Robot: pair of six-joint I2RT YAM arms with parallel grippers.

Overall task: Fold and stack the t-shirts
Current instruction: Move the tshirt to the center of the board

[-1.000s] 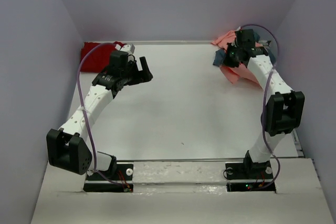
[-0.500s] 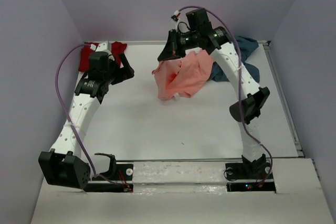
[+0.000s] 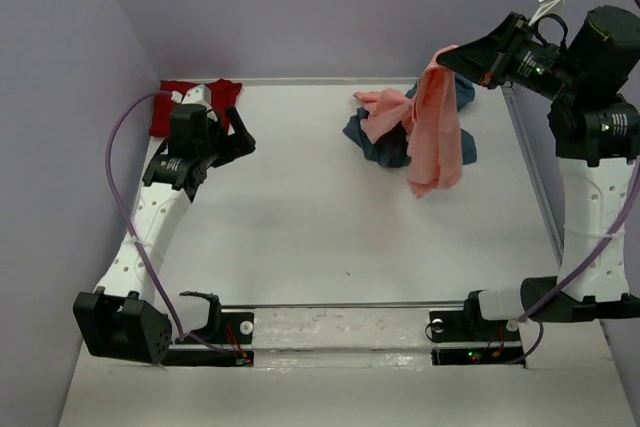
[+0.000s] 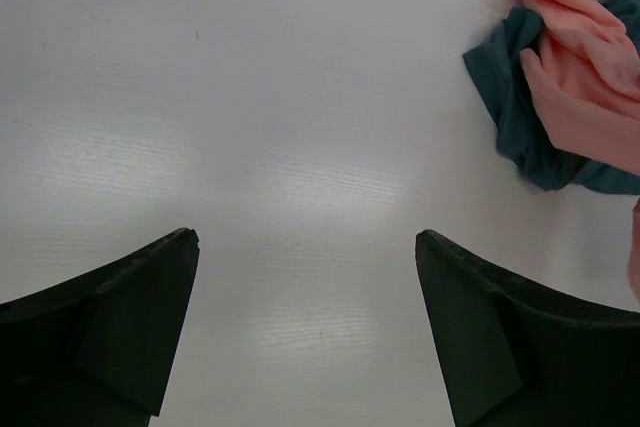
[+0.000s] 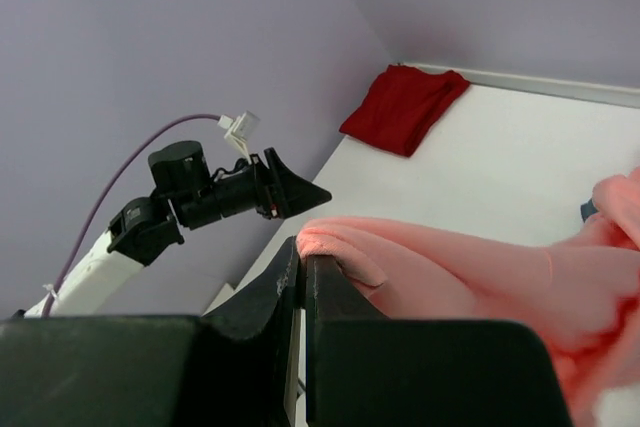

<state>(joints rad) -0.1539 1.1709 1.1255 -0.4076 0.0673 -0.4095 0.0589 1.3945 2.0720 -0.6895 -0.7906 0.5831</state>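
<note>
One pink shirt (image 3: 437,137) hung clamped in right claw (image 3: 446,55), tail on teal shirt (image 3: 386,150), left claw (image 3: 242,132) apart, empty, near red shirt (image 3: 184,97).

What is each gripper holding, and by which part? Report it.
The right gripper is shut on the salmon-pink t-shirt, pinching a bunched fold at its top; the rest hangs down. The left gripper is open, holding nothing.

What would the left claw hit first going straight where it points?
Likely the bare table: the open left claw angles down at it; the teal t-shirt lies off to the side.
</note>
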